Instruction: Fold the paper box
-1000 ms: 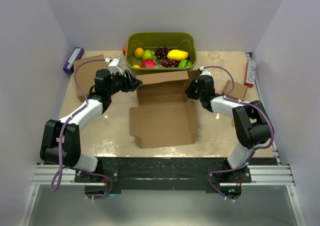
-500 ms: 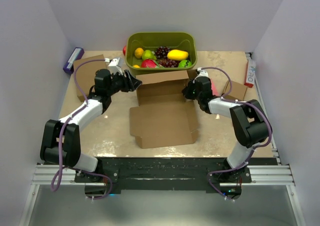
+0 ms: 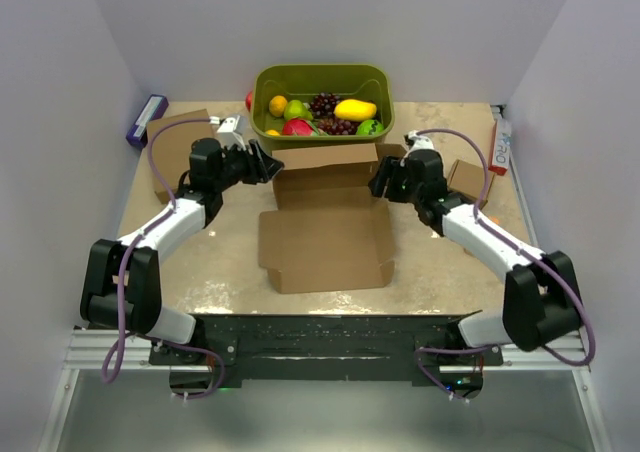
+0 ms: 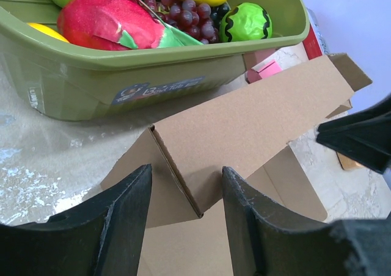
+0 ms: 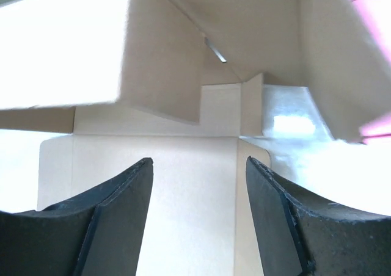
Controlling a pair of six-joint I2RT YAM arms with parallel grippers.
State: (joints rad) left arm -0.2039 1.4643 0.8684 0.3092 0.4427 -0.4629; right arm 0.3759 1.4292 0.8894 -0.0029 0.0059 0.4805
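Rear wall of paper box [image 3: 325, 234] stands up, running 9-to-3. Right gripper [image 3: 380, 180], wide and empty, sits at its 2 o'clock corner. Left gripper [image 3: 268, 162], half-open, straddles the 10 o'clock corner.

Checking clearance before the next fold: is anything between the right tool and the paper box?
Nothing visible. The right tool is open and faces the raised panels of the paper box directly, with only bare cardboard ahead of it. The green fruit bin sits behind the box, not in between.
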